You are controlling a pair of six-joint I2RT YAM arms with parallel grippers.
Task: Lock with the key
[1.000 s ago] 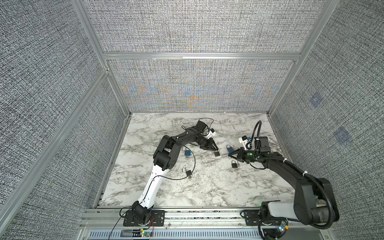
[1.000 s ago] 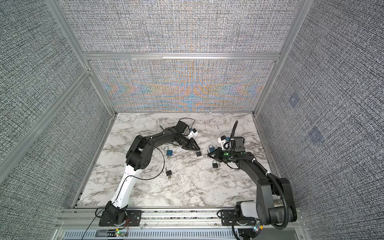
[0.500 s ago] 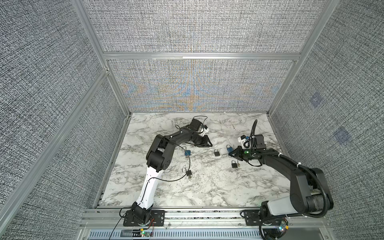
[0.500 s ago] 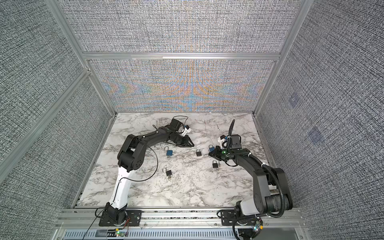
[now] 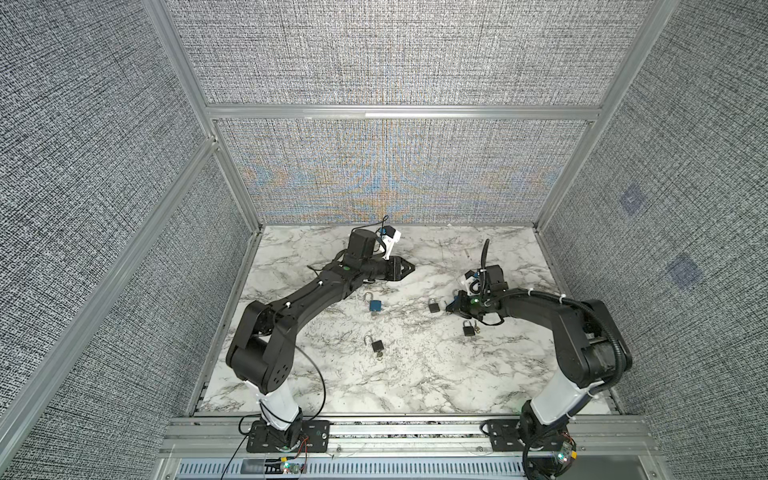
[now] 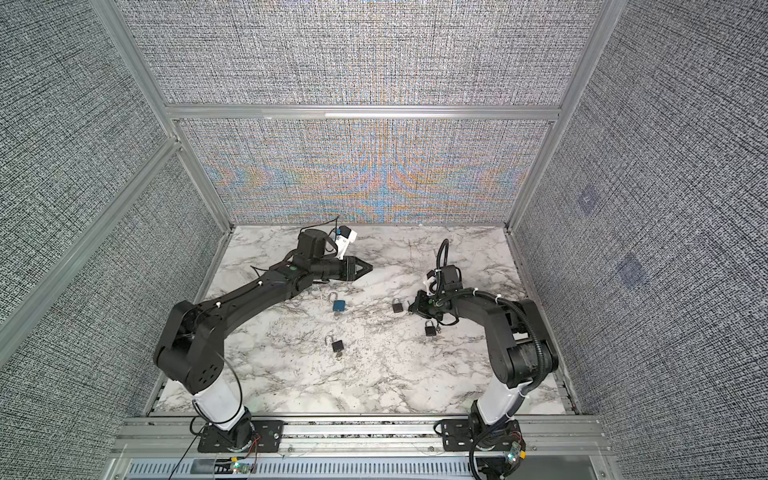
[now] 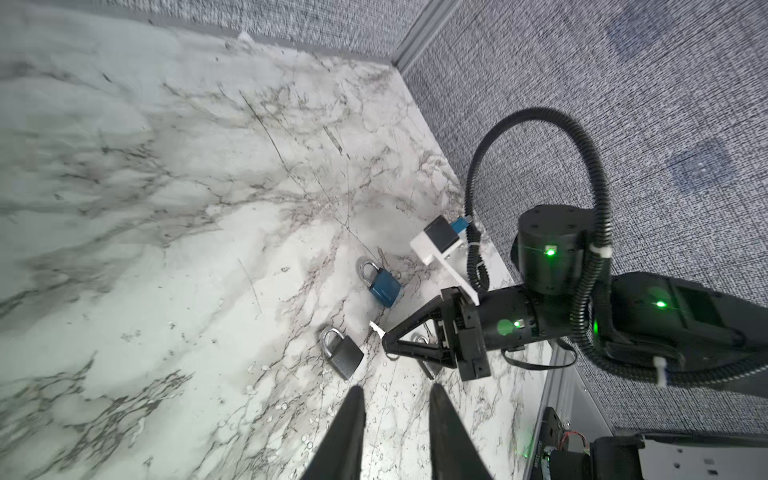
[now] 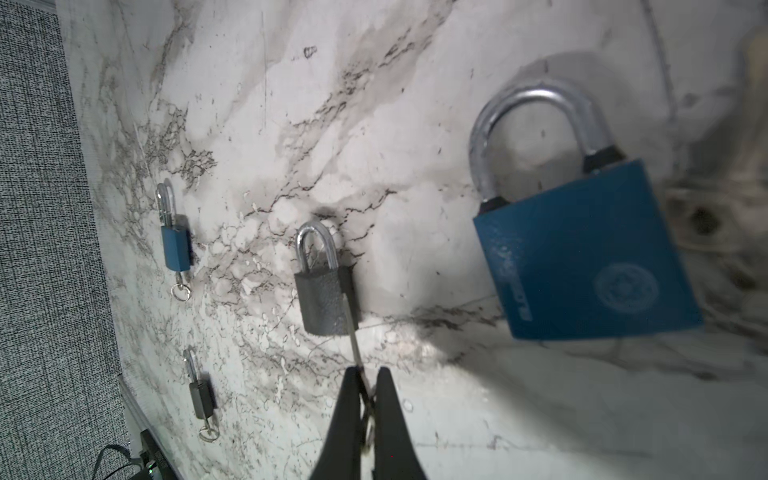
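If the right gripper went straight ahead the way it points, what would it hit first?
Probably the dark grey padlock: the key held in the right gripper points at its body. Whether the key rides above it is unclear.

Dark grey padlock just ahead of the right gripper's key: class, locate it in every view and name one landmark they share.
In a top view: dark grey padlock, right of centre, just left of the right gripper.
In a top view: same place.
Left wrist: beside that gripper's tip.
Right wrist: behind the key blade.
Shared landmark: the right gripper, shut on the key.
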